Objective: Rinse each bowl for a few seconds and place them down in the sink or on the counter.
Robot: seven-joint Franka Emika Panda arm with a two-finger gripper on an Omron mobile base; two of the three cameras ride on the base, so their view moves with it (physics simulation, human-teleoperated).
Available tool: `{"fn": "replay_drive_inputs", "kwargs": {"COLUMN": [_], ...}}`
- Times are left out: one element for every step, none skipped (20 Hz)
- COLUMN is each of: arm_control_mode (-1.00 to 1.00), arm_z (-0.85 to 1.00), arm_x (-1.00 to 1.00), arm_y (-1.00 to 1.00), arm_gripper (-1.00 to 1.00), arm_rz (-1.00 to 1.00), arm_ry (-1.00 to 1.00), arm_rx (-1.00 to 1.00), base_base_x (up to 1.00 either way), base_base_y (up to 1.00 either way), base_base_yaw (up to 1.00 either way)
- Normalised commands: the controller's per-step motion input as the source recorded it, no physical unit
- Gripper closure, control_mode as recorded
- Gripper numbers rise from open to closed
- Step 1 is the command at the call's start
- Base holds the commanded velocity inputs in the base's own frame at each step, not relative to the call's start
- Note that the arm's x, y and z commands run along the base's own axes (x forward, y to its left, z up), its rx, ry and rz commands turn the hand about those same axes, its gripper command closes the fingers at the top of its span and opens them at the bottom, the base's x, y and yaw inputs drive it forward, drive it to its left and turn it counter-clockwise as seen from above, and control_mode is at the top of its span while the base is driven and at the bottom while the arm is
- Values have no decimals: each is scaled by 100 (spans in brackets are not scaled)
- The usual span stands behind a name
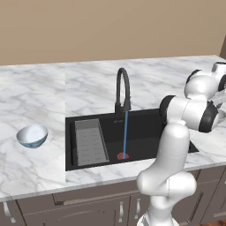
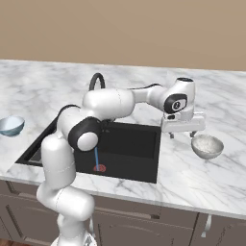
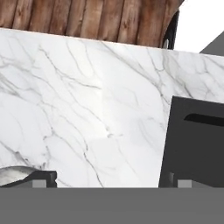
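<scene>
Right base view has the arm stretched across the middle of the frame, with the claw point(image 2: 182, 135) hanging at center right, spread wide and holding nothing. The speckled bowl point(image 2: 207, 146) sits upright on the surface point(image 2: 192, 182) just below and to the right of it, close to one fingertip, though I can't tell if they touch. The sink point(image 2: 129, 149) is at center left, with a thin blue stream of water point(image 2: 96, 157) running down to the red drain ring point(image 2: 99, 168). The blue bowl point(image 2: 11, 125) is way over at the left edge, well apart from the sink.

Left base view shows the blue bowl point(image 1: 32, 135) at middle left on the marble, upright, near the sink's point(image 1: 145, 132) left side. The faucet point(image 1: 122, 88) arches over the basin at center, water point(image 1: 125, 132) falling onto the drain ring point(image 1: 123, 156), with the ridged tray point(image 1: 90, 142) in the left part of the basin.

Hand view catches the speckled bowl's point(image 3: 15, 174) rim at lower left and a corner of the sink point(image 3: 197, 144) at lower right.
</scene>
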Motion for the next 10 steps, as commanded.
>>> {"fn": "replay_drive_inputs", "kwargs": {"arm_control_mode": [-100,-100,-100,-100,-100,-100,-100,-100,-100,-100], "arm_z": [-25,-25,-25,-25,-26,-24,-23,-25,-25,-28], "arm_x": [1,1,1,0,1,0,0,0,0,0], "arm_y": [14,13,11,10,9,12,12,13,17,17], "arm_gripper": [-100,-100,-100,-100,-100,-100,-100,-100,-100,-100], "arm_rz": [-5,-5,-5,-5,-5,-5,-5,-4,-4,-4], "arm_ry": [0,0,0,0,0,0,0,0,0,0], "arm_rx": [-11,-11,-11,-11,-10,-10,-9,-6,-5,-2], "base_base_x": [0,0,0,0,0,0,0,0,0,0], "base_base_y": [0,0,0,0,0,0,0,0,0,0], "base_base_yaw": [0,0,0,0,0,0,0,0,0,0]}}
